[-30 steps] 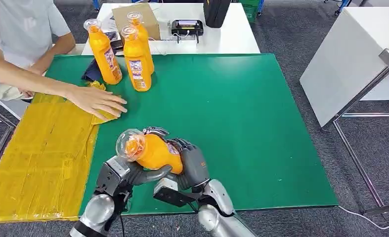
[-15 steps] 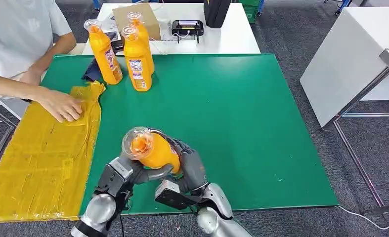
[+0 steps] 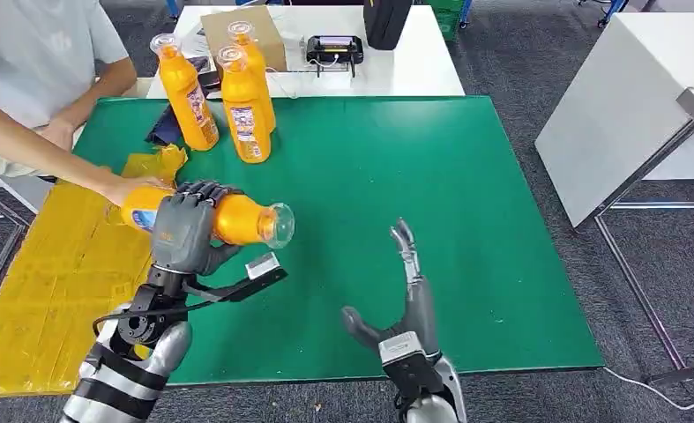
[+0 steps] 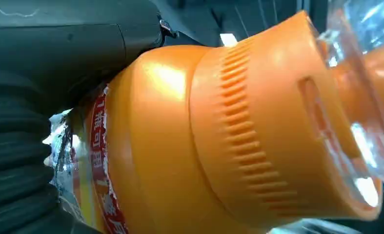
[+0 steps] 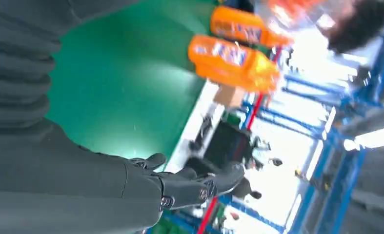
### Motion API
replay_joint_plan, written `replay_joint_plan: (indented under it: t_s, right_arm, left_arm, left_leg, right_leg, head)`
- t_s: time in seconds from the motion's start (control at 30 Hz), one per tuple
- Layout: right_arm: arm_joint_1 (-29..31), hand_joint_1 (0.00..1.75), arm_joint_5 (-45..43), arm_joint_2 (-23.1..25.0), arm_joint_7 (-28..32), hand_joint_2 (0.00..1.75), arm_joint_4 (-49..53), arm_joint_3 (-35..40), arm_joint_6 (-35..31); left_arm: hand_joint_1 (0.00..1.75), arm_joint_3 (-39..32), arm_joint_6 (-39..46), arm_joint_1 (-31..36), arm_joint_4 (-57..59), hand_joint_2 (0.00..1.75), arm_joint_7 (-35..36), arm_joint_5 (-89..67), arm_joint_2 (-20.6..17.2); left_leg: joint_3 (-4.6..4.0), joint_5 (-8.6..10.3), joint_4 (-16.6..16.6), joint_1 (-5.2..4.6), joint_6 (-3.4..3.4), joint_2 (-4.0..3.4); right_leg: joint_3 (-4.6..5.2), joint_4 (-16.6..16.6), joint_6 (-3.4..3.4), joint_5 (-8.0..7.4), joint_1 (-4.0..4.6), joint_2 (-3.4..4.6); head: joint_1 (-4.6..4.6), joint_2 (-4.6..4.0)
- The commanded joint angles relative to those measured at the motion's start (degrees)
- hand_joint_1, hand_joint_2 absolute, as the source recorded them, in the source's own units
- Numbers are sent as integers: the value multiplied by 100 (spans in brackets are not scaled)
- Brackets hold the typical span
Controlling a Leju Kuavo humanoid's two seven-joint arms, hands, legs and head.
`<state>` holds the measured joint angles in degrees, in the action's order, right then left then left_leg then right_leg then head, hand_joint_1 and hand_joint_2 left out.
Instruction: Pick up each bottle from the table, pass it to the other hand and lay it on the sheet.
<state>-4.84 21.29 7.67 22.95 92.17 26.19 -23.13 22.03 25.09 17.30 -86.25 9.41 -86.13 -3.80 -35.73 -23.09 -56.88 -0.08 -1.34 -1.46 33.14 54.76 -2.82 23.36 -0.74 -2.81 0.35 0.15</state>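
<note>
handover done: left robot hand [image 3: 184,234] now alone grips the orange bottle [image 3: 237,219], lying sideways over the yellow sheet's [image 3: 52,291] edge; right robot hand [image 3: 409,295] has let go, fingers spread, empty. laying down comes next.

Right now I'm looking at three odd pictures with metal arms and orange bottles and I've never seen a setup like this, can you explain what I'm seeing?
This is a humanoid robot with two silver arms. One picture looks down from its head; the other two come from cameras at its wrists, so they appear tilted. Its left hand holds an orange bottle on its side, above the edge of a yellow sheet. A person's hand is on the sheet beneath that bottle. The right hand is open and holds nothing. Three more bottles stand upright at the far side of the green table.
</note>
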Motion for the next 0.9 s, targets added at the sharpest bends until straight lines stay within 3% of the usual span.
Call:
replay_joint_plan:
  t_s: [0.03, 0.13, 0.23, 0.3, 0.4, 0.5, 0.6, 0.9]
  right_arm:
    - [-162, 0, -29, -81, 65, 175, 554, -420, 27]
    - [-115, 0, -32, -81, 58, 175, 571, -459, 57]
    - [-61, 0, -40, -56, 42, 175, 513, -481, 91]
    - [-25, 0, -60, -49, 21, 175, 452, -489, 123]
    - [71, 0, -61, -37, 21, 175, 335, -489, 143]
    - [107, 0, -71, -39, 14, 175, 318, -494, 158]
    - [154, 0, -56, -39, -4, 175, 287, -505, 154]
    - [153, 0, -52, -36, -10, 175, 263, -521, 127]
  left_arm:
    - [175, 1239, -456, 1176, 1326, 175, 1528, -387, -1015]
    - [175, 1892, -912, 1659, 1972, 175, 2126, -387, -1303]
    - [175, 1956, -945, 1833, 2549, 175, 2166, -387, -1309]
    - [175, 1853, -1004, 1878, 2909, 175, 2101, -387, -1246]
    - [175, 1542, -1020, 1971, 3574, 175, 1867, -387, -1064]
    - [175, 1260, -1192, 1992, 3907, 175, 1684, -387, -903]
    - [175, 978, -1148, 2040, 4468, 175, 1594, -387, -754]
    - [175, 781, -1201, 2035, 4681, 175, 1593, -387, -715]
  left_leg:
    - [10, 0, 1, 3, 8, 15]
    - [25, -5, -2, 8, 13, 34]
    - [29, -4, -1, 9, 14, 26]
    - [17, 0, 1, 6, 10, 9]
    - [63, -23, -5, 12, 22, 24]
    - [19, 2, 4, 4, 10, 8]
    - [30, -5, 0, 6, 14, 1]
    - [15, 1, -1, 7, 12, 8]
  right_leg:
    - [-11, 1, 7, 6, 1, 3]
    - [-30, 6, 14, 16, 3, -2]
    - [-32, 4, 12, 14, 3, 4]
    - [-18, 3, 8, 5, 2, 10]
    - [-63, 15, 24, 30, 0, 37]
    - [-19, 2, 8, 4, 0, 10]
    - [-29, 6, 12, 7, 1, 28]
    - [-16, 6, 7, 6, 2, 11]
  head:
    - [0, 0]
    - [0, 0]
    - [0, 0]
    - [0, 0]
    - [2, 0]
    - [2, 0]
    - [0, 0]
    - [2, 0]
